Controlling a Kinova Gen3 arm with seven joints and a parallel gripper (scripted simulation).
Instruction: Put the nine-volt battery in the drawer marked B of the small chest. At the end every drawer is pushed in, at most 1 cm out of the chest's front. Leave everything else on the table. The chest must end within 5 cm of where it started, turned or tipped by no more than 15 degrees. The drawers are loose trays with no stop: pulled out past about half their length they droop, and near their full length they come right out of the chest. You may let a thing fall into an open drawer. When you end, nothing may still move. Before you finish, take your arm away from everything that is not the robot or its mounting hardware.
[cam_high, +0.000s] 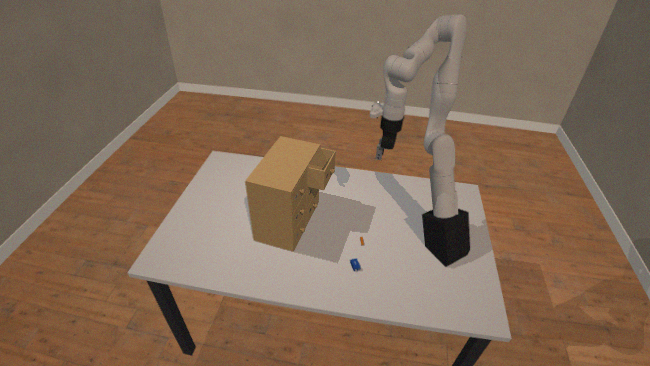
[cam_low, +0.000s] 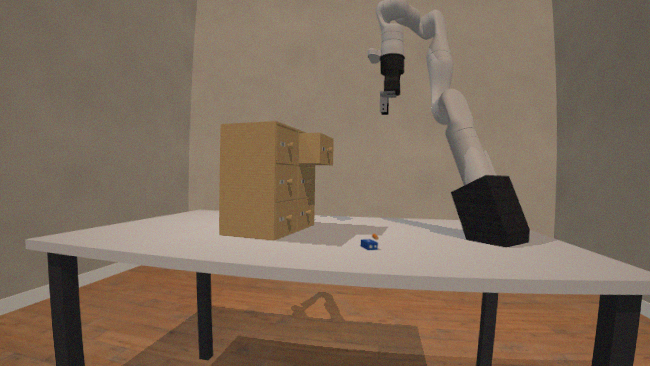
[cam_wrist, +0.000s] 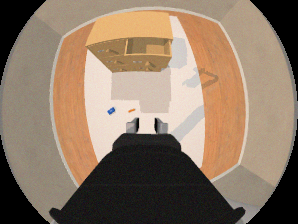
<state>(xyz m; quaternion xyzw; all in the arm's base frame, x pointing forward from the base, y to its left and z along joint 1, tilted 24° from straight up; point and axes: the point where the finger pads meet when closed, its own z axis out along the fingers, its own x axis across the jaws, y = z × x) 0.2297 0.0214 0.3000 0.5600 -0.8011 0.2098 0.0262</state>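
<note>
The nine-volt battery (cam_high: 355, 264) is a small blue block lying on the white table in front of the chest; it also shows in the exterior view (cam_low: 369, 244) and the wrist view (cam_wrist: 112, 110). The wooden chest (cam_high: 282, 192) stands upright with its top drawer (cam_high: 322, 167) on the far side pulled partly out and empty; that drawer also shows in the exterior view (cam_low: 316, 148). I cannot read the drawer labels. My gripper (cam_high: 380, 152) (cam_low: 384, 107) (cam_wrist: 146, 122) hangs high in the air, pointing down, to the right of the open drawer and far from the battery. It is open and holds nothing.
A small orange object (cam_high: 362, 241) lies on the table just behind the battery. The arm's black base (cam_high: 446, 235) stands on the right side of the table. The other drawers of the chest are pushed in.
</note>
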